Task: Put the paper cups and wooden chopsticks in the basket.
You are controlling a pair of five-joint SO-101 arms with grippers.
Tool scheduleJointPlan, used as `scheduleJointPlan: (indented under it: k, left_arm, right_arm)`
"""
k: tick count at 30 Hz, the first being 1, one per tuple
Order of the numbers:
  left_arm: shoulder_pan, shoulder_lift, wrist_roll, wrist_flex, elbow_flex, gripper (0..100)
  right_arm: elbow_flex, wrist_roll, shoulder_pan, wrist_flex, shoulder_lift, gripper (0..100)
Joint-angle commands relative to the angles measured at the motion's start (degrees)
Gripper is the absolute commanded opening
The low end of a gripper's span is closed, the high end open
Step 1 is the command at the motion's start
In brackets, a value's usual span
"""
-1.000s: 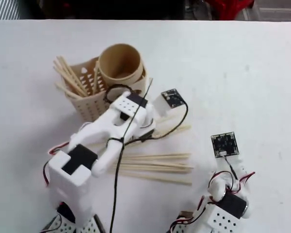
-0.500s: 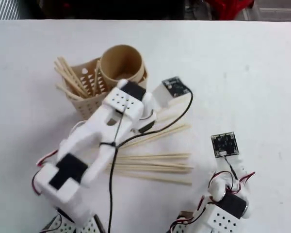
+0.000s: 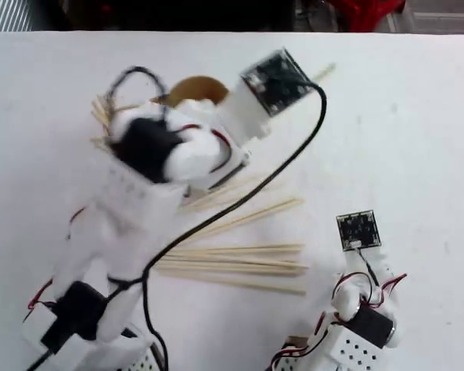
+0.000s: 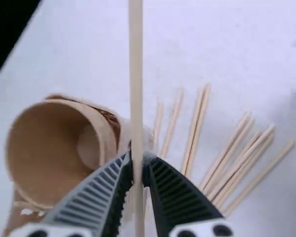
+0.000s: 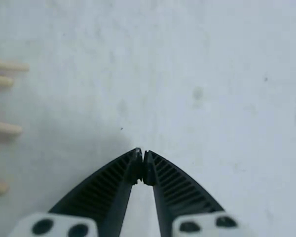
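Right gripper: near right, low over the bare table, jaws pressed together on nothing.
Loose chopsticks: fanned flat mid-table between the two arms, several touching or overlapping, their ends just left of the right gripper.
Handling: these look light, stiff, thin and smooth, so they should roll or pivot easily. A pinch across the middle of one stick looks safest.
Left gripper: raised over the far-left corner, clenched around a single held chopstick that runs out long past the tips.
Paper cup: upright in the basket, open mouth showing, right beneath the held stick.
Basket: far left, mostly under the left arm, with more sticks standing in it.
Room: wide open table to the right. The far edge lies just past the basket, and the stick's long free end points that way, so any swing needs care.
Cable: draped from the left wrist across the loose chopsticks, a likely snag.
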Motion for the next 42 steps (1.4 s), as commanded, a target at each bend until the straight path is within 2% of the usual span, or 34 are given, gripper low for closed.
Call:
scheduleJointPlan:
  k: [1, 7, 12, 16, 20, 26, 36, 40, 42]
  left_arm:
    - [-0.48, -2.68, 2.99, 3.16, -19.52, 2]
    - [-7.16, -2.68, 3.60, -2.02, -33.41, 2]
    - [-15.08, -2.86, 7.91, -10.29, -34.64, 2]
    - [-18.95, -2.95, 10.73, -12.22, -34.55, 2]
    - [-19.38, -5.23, 14.95, -10.37, -36.40, 2]
    - [-16.92, -11.91, 15.30, -0.97, -36.66, 2]
    - [-16.92, -17.19, 15.38, 3.69, -36.57, 2]
    - [-17.01, -21.23, 15.47, 3.87, -31.74, 2]
    - [-16.57, -25.71, 16.44, 3.60, -25.58, 2]
  right_arm:
    - [0.44, 0.62, -0.57, -0.04, -0.75, 2.1]
    - [0.44, 0.62, -0.57, -0.04, -0.75, 2.1]
    - [0.44, 0.62, -0.57, -0.04, -0.75, 2.1]
    - [0.44, 0.62, -0.57, -0.04, -0.75, 2.1]
    - [0.44, 0.62, -0.57, -0.04, -0.75, 2.1]
    - [0.44, 0.62, -0.57, -0.04, -0.75, 2.1]
    - [0.44, 0.62, -0.48, -0.04, -0.75, 2.1]
    - [0.53, 0.62, -0.40, -0.04, -0.75, 2.1]
    - [0.53, 0.62, -0.40, -0.04, -0.75, 2.1]
